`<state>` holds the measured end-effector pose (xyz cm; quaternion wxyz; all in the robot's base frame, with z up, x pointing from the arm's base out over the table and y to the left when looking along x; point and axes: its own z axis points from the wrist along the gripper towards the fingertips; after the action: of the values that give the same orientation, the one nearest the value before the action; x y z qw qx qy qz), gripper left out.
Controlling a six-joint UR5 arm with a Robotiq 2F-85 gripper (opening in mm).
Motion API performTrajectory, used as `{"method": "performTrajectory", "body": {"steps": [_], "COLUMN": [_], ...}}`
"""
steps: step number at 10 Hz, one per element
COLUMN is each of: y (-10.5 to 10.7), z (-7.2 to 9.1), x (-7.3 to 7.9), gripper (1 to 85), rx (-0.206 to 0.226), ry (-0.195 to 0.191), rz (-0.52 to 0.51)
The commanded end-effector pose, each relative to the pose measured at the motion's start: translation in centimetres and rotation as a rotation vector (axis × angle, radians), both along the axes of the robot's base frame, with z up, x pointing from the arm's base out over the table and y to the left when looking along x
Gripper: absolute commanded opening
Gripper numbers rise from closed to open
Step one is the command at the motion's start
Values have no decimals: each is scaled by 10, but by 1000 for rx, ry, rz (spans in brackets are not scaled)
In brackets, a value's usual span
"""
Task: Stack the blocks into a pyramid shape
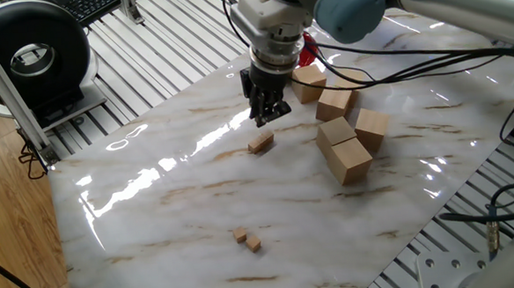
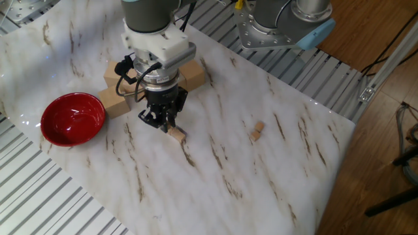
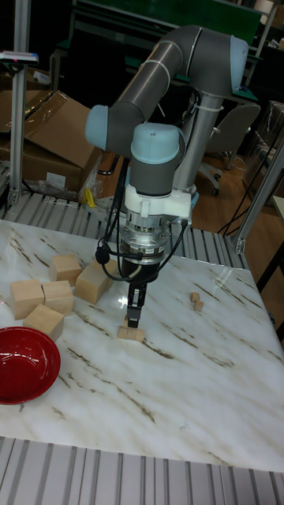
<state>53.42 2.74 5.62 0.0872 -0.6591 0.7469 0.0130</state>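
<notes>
Gripper (image 3: 136,319) hovers over a pair of blocks (image 1: 260,142) mid-table; fingers (image 2: 171,124) shut, holding a small block. Remaining pair (image 1: 248,241) lies nearer one table edge. Recommend centring, straight descent, then opening.

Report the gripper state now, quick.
Gripper: holding a small block, poised just above the pair of small tan cubes; its fingers are shut.
</notes>
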Motion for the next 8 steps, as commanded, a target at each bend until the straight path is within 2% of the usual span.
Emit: {"method": "performTrajectory", "body": {"steps": [1,4,8], "y": [4,4,5], "z": [-3,-10,-17], "x": [-3,-4,-10], "gripper": [10,10,10], "rx": [12,-4,-2], "ry": [-8,-19,-25], "rz": [-26,-23,-25]}}
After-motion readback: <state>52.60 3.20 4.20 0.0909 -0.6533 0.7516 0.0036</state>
